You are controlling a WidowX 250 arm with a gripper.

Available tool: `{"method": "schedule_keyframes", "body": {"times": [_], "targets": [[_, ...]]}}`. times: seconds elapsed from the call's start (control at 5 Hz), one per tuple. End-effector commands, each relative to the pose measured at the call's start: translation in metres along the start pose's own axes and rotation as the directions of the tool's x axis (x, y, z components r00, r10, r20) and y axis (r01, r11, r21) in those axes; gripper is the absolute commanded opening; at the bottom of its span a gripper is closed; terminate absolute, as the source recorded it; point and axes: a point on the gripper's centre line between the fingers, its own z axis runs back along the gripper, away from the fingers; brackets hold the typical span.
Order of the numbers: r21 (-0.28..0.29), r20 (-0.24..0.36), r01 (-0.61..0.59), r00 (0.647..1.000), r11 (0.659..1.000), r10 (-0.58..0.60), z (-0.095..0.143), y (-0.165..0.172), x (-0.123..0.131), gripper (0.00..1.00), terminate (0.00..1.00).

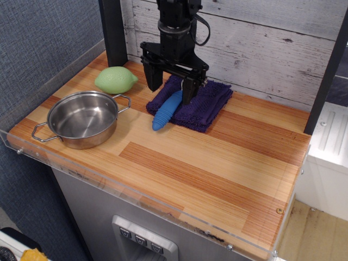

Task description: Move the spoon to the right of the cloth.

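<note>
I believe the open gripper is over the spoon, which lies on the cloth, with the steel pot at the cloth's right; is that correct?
Not quite: the pot sits to the left of the cloth, not its right, as the observation.image view shows. The rest holds: the open gripper is over the spoon, which lies on the cloth.

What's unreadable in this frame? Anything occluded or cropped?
Only one view, observation.image.
- Spoon: the bowl is hidden behind the pincer; only the blue handle shows.
- Pincer contact: whether the fingertips touch the spoon or the cloth cannot be judged from this angle.
- Arm: cut off by the top edge.
</note>
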Motion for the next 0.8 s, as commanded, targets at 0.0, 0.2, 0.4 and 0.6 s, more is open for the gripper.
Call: {"method": "schedule_keyframes", "body": {"times": [0.0,0.2,0.4,0.6], "targets": [[0.001,0.024,0.049,0.999,0.999,-0.049,-0.0044,-0.0031,0.0083,1.00,0.00],[0.012,0.001,0.057,0.998,0.998,-0.057,-0.0114,0.0001,0.0081,1.00,0.00],[0.020,-0.009,0.063,0.998,0.998,-0.063,-0.0141,0.0013,0.0073,1.00,0.00],[0.031,-0.013,0.074,0.997,0.997,-0.074,-0.0137,0.0002,0.0066,0.00,0.00]]}}
